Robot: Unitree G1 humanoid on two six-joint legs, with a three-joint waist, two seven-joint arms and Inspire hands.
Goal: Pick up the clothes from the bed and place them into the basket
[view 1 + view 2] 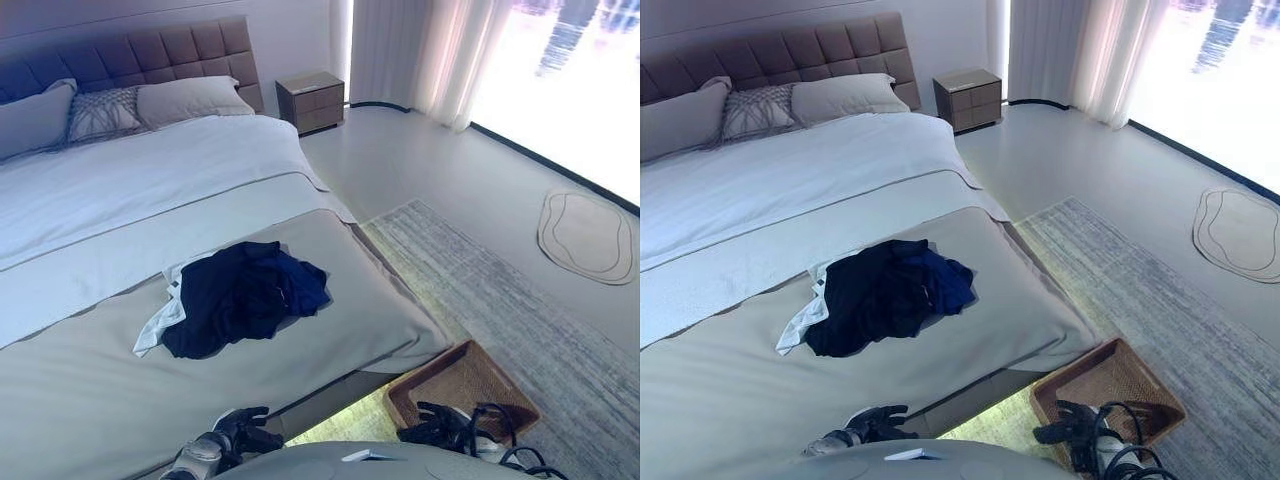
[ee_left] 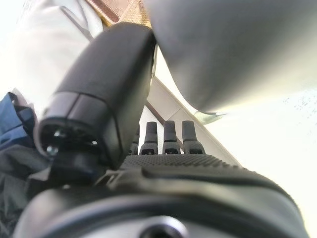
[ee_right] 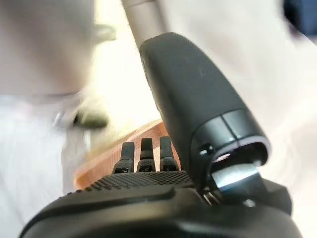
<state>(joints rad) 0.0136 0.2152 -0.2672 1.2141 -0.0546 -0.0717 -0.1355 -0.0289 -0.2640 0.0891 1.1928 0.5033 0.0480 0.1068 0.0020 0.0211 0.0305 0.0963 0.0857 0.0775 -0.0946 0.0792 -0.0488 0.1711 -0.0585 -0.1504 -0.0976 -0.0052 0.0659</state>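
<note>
A heap of dark navy and blue clothes (image 1: 245, 295) with a white piece under it lies on the grey cover of the bed (image 1: 90, 400), near the foot. A brown wicker basket (image 1: 465, 385) stands on the floor at the bed's foot corner. My left hand (image 1: 240, 430) hangs low at the bed's near edge, fingers straight (image 2: 171, 136), holding nothing. My right hand (image 1: 435, 425) hovers over the basket's near rim, fingers straight (image 3: 143, 151), nothing in it. The clothes' blue edge (image 2: 12, 119) also shows in the left wrist view.
Pillows (image 1: 110, 110) lie against the padded headboard. A wooden nightstand (image 1: 312, 100) stands by the bed's far corner. A grey rug (image 1: 500, 290) runs beside the bed, a small oval mat (image 1: 587, 235) lies by the bright window, and curtains (image 1: 420, 50) hang at the back.
</note>
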